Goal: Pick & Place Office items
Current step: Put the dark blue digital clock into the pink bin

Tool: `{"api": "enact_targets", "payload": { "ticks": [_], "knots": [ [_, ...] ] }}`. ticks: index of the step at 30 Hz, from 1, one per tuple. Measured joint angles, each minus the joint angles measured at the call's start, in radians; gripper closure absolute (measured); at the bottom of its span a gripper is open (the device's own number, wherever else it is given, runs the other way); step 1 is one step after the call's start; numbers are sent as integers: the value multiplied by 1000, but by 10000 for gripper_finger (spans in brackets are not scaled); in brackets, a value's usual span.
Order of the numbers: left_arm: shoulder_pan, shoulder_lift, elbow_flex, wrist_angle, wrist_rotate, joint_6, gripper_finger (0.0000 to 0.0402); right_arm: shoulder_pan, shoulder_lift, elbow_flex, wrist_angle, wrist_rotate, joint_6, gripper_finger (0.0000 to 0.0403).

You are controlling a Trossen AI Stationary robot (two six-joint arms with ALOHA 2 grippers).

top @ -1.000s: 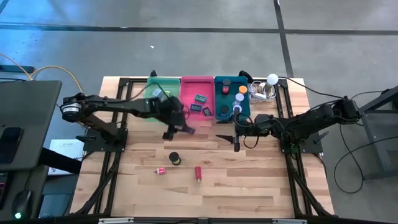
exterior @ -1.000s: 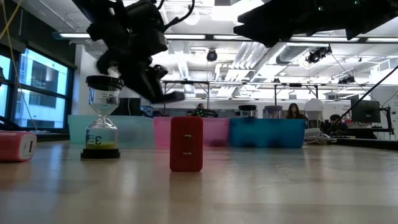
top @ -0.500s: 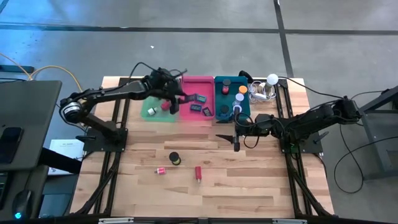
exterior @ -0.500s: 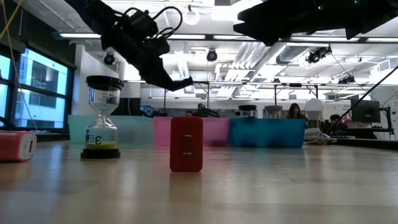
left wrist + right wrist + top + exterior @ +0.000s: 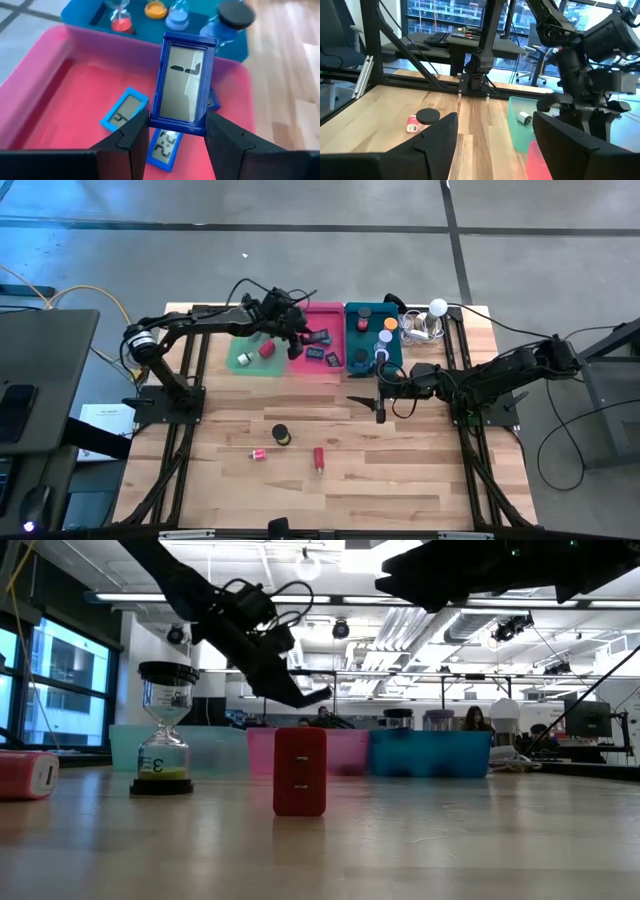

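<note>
Both arms are showing as dark, nearly black chains of slim links and rounded joint housings. The left arm point(image 5: 200, 328) is carrying a pale ring at its shoulder joint and thin black cables looping in arcs above its wrist. The right arm point(image 5: 500, 375) is wearing thicker, boxier housings, with black cable trailing away from its base. The left gripper point(image 5: 172, 135) is presenting two matte black, flat-faced fingers point(image 5: 131, 140) with chamfered edges. The right gripper point(image 5: 495, 135) is showing two broad, angular black fingers point(image 5: 437, 137) of the same moulded finish.
</note>
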Motion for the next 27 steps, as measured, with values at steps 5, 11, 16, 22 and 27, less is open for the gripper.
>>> {"api": "enact_targets", "payload": {
  "ticks": [5,11,16,22,27],
  "knots": [
    [-2,57,10,7,-29,-2,246,0,0,0,-5,0,0,155],
    [-2,96,11,12,-30,-5,246,0,0,0,-8,0,0,155],
    [-2,96,11,57,-28,-84,245,0,0,0,-8,0,0,155],
    [-2,96,11,83,-62,-106,245,0,0,0,-9,0,0,155],
    [-2,96,11,83,-125,-124,245,0,0,0,-9,0,0,155]
  ]
}}
